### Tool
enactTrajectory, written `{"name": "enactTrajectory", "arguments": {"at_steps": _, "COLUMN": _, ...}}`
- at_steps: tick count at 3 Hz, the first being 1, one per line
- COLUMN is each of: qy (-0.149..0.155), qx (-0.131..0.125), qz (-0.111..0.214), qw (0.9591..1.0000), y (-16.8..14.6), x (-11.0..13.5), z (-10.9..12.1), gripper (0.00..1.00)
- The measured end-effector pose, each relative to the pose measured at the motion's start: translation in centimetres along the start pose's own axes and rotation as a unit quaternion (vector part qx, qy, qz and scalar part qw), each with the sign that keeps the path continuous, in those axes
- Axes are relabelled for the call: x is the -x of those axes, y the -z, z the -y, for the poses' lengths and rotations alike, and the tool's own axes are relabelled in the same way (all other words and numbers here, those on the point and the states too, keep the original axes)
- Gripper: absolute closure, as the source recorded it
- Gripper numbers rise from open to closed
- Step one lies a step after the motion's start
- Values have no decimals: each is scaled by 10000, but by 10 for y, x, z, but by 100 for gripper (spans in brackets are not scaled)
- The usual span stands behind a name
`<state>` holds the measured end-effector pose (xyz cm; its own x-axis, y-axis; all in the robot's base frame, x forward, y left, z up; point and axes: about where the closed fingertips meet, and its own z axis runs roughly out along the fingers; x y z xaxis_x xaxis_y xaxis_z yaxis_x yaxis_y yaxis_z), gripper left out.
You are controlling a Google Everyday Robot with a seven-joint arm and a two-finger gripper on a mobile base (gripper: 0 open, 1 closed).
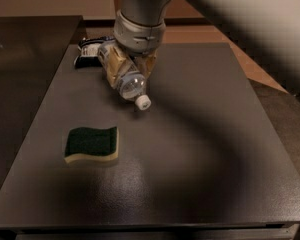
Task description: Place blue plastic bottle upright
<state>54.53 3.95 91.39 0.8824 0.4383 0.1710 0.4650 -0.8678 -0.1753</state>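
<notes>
The blue plastic bottle (124,78) is a small clear bottle with a white cap, held tilted with its cap pointing down and to the right, just above the dark table (200,149). My gripper (128,66) comes down from above at the back of the table and is shut around the bottle's middle. The tan fingers (111,63) clasp its sides. The bottle's base end sticks out to the upper left of the fingers.
A green sponge with a yellow underside (91,144) lies at the front left of the table. A dark snack packet (88,51) lies at the back left, just behind the gripper. My white arm (230,14) spans the top right.
</notes>
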Motion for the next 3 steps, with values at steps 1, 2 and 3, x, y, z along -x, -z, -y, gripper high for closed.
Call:
{"name": "enactTrajectory", "arguments": {"at_steps": 1, "qy": -951, "qx": -306, "qz": -280, "qw": 9946, "y": 18, "x": 0, "z": 10, "gripper": 100}}
{"name": "enactTrajectory", "arguments": {"at_steps": 2, "qy": -1821, "qx": -525, "qz": -402, "qw": 9811, "y": 27, "x": 3, "z": 18, "gripper": 100}}
{"name": "enactTrajectory", "arguments": {"at_steps": 3, "qy": -2089, "qx": -548, "qz": -400, "qw": 9756, "y": 27, "x": 2, "z": 20, "gripper": 100}}
